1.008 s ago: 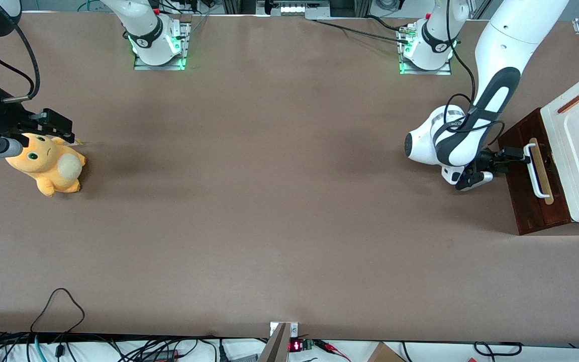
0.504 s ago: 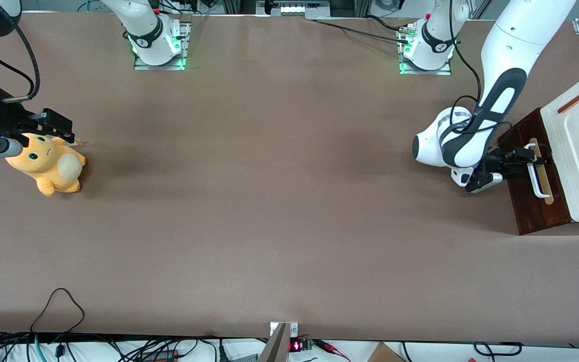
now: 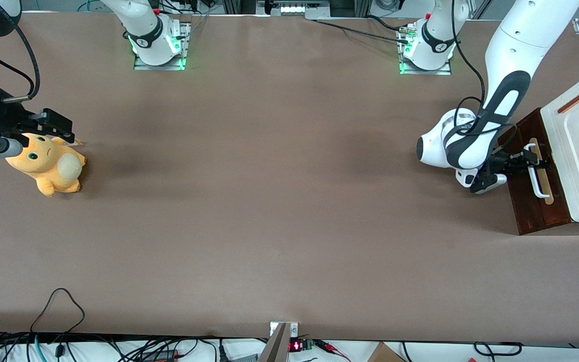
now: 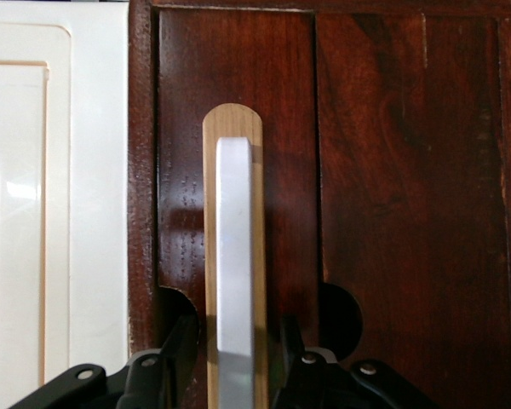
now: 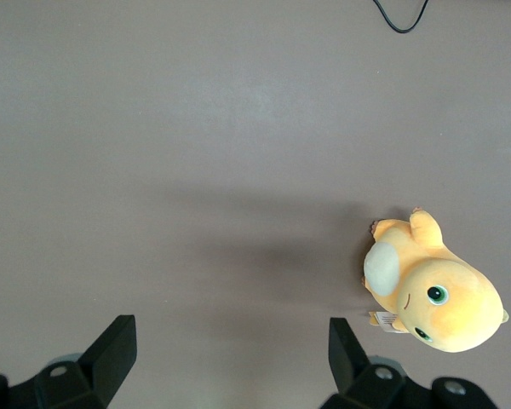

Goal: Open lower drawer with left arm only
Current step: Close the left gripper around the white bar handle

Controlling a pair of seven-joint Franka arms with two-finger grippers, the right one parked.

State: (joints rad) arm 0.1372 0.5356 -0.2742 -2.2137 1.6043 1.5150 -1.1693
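My gripper point(image 3: 535, 160) sits at the lower drawer point(image 3: 533, 193), its fingers point(image 4: 177, 345) spread either side of the white loop handle point(image 4: 235, 273) with a gap on each side. The cream-white panel point(image 3: 578, 146) stands just above the drawer front and closes off room there. In front of the drawer the brown table point(image 3: 279, 201) offers open passage. The orange plush toy point(image 3: 48, 163) lies well apart, toward the parked arm's end.
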